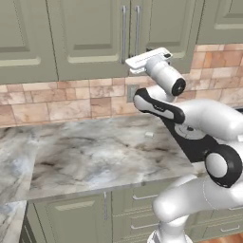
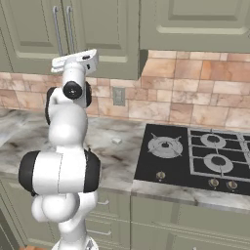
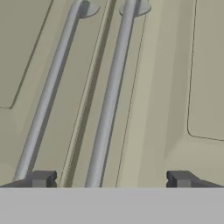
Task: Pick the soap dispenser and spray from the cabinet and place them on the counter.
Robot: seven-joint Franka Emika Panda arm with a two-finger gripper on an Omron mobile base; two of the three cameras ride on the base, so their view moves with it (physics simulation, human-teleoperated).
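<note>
The olive-green wall cabinet (image 1: 85,38) hangs above the brick backsplash with its paneled doors shut; two long vertical metal bar handles (image 3: 109,96) flank the centre seam. Below, the grey-white marble worktop (image 1: 95,156), dark-veined, lies broad and flat.

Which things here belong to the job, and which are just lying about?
Job: cabinet, doors shut; its bar handles; counter; open tool.
Lying about: stovetop; wall outlet; small pale object on the counter; lower drawers.

cabinet (image 3: 175,87): matt painted | handles (image 3: 109,100): brushed metal | counter (image 1: 95,152): polished marble
</note>
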